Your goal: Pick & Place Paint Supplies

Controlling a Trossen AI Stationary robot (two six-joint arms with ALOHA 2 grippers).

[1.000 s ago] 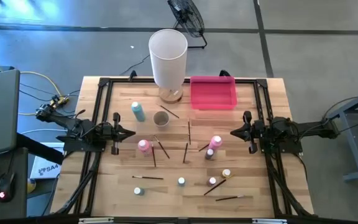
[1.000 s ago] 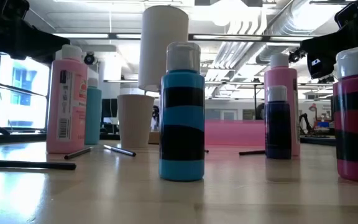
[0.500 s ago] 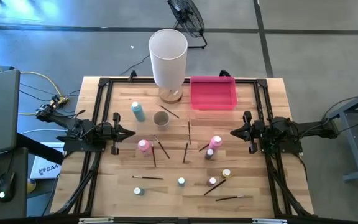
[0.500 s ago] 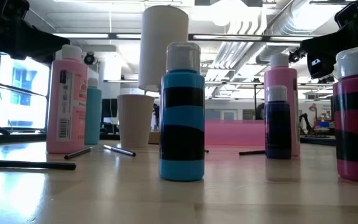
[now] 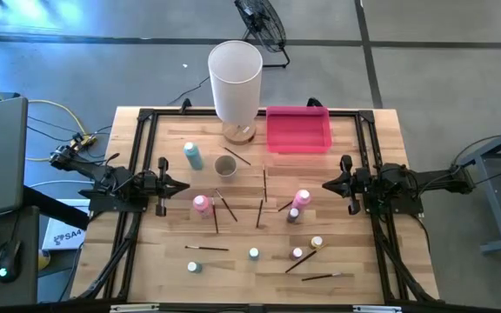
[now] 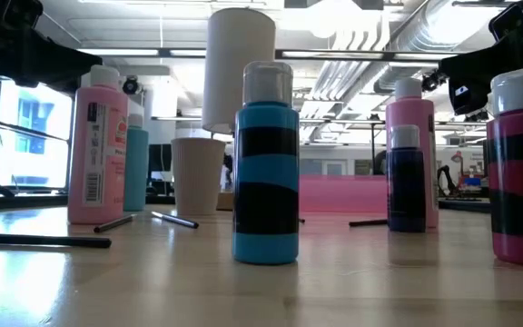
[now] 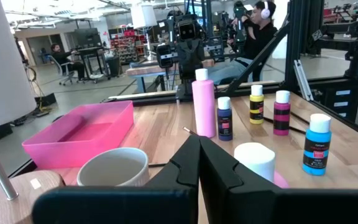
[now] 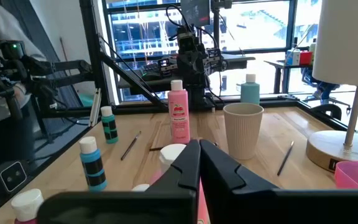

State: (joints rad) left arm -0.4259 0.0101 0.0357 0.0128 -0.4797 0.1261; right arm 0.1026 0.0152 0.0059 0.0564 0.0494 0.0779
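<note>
Paint bottles stand upright on their bases across the wooden table: a teal one (image 5: 193, 156), a pink one (image 5: 201, 204), another pink one (image 5: 301, 199) with a small dark one (image 5: 293, 215) beside it, and several tiny bottles near the near edge (image 5: 254, 254). Thin dark brushes (image 5: 229, 208) lie flat among them. My left gripper (image 5: 181, 185) hovers shut at the table's left side, just left of the pink bottle. My right gripper (image 5: 327, 184) hovers shut at the right side, near the other pink bottle. Both touch nothing.
A tall white cylinder on a round wooden base (image 5: 235, 83) stands at the far edge, with a pink tray (image 5: 298, 129) to its right. A beige cup (image 5: 225, 165) stands near the teal bottle. Black frame rails (image 5: 137, 148) run along the table's sides. People show in the room beyond.
</note>
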